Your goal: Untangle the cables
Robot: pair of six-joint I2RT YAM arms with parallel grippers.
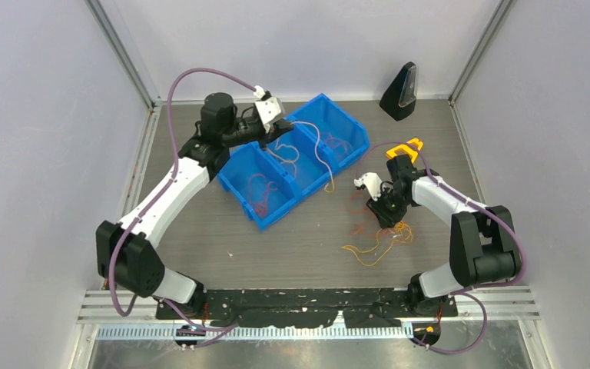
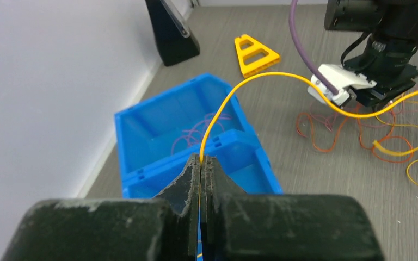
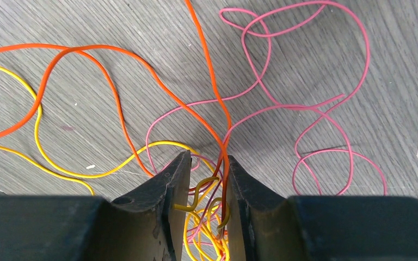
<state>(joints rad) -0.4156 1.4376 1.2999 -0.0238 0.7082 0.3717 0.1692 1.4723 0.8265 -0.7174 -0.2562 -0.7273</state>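
Cables lie mostly in a loose heap on the worktop, right of centre, under and just near-side of the right arm's wrist. You see orange, yellow and reddish loops spread flat there.

Left pincer is closed tight on one yellow cable. Its jaws meet w/ no gap and the strand comes out at the tips. From there the strand arcs up and across to a free end short of the heap beside the right arm, clear of the worktop for most of its run. The pincer hangs over the blue bins at the back of the worktop, left of centre.

Right pincer is down at the heap. Its jaws stand part-way apart w/ a knot of yellow, red and pink strands btwn them. You can't tell from the wrist view whether they pinch the knot or only straddle it. An orange strand runs along the inner face of one finger, then sweeps off across the wood. A pink strand loops several times on the far side of the tips, flat on the surface.

Bin contents: the near-left compartment holds a reddish strand, the far-right one a pinkish strand.

Yellow triangle and black wedge sit at the back right, apart from the heap.
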